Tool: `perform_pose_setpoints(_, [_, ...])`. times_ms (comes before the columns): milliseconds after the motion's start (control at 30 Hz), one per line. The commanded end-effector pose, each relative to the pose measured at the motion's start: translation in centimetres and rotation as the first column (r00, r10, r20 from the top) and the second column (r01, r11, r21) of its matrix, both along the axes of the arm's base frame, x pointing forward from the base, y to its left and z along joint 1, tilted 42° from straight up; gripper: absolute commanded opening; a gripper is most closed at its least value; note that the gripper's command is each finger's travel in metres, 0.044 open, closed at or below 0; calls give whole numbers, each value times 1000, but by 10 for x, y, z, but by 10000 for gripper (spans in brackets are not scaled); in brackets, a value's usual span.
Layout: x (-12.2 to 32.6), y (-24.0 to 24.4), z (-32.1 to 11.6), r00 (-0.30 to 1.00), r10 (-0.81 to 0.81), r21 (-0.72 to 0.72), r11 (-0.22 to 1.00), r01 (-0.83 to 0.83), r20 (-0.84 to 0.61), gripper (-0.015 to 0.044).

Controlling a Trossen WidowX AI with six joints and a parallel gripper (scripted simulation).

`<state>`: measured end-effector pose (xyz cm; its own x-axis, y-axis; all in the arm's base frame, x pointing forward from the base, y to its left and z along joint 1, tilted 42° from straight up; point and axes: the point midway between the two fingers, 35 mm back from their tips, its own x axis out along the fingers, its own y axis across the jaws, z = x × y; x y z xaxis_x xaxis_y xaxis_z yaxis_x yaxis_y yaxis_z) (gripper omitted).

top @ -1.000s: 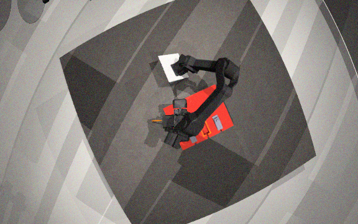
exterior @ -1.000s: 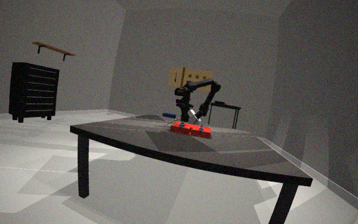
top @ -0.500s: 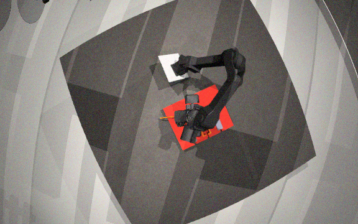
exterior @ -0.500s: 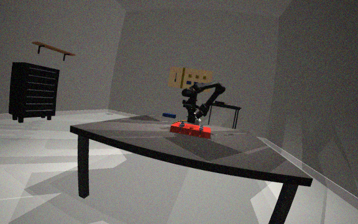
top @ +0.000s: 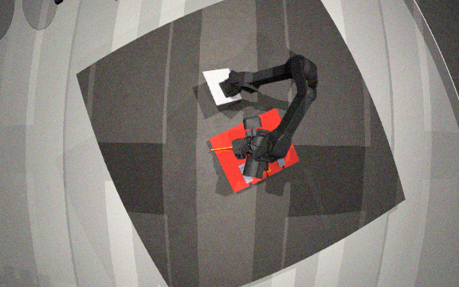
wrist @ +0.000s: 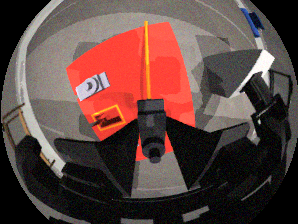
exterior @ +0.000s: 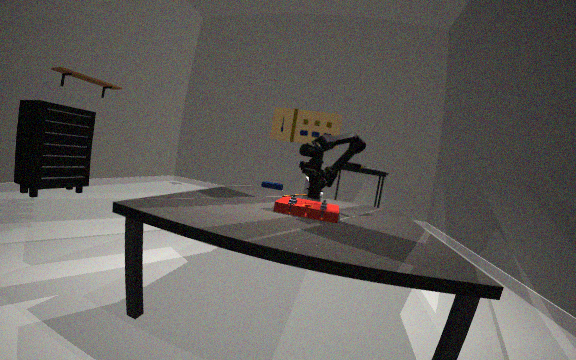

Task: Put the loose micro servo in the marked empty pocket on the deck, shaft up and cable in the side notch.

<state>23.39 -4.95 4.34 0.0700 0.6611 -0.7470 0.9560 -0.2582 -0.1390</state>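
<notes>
The loose micro servo [wrist: 151,117] is dark, with its round output boss toward the bottom of the wrist view. My gripper [wrist: 152,120] [exterior: 314,194] is shut on it, over the red deck [wrist: 117,55] [top: 235,179] [exterior: 288,209]; its exact height is unclear. Its straight orange cable [wrist: 147,60] [top: 219,149] points away toward the top of the wrist view. The marked pocket's orange outline [wrist: 121,113] lies left of the servo in the wrist view, with its dark recess and side notch visible. In the top view the arm hides the servo and most of the pocket.
A light grey fitted servo [wrist: 92,86] [top: 247,178] sits beside the pocket; another [top: 280,163] shows at the deck's right side in the top view. Both stand up from the deck in the exterior view. A white plate [top: 212,85] [wrist: 266,60] lies at the arm's base.
</notes>
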Motion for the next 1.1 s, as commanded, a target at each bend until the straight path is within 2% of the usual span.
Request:
perform_pose_setpoints(0, [0,1,2,992,89,-10,996,-89,86,0])
perform_pose_setpoints(233, [0,1,2,934,268,-57,963,-262,239,0])
perform_pose_setpoints(500, [0,1,2,800,455,-141,889,-436,392,0])
perform_pose_setpoints(1067, [0,1,2,331,734,-399,625,-671,593,0])
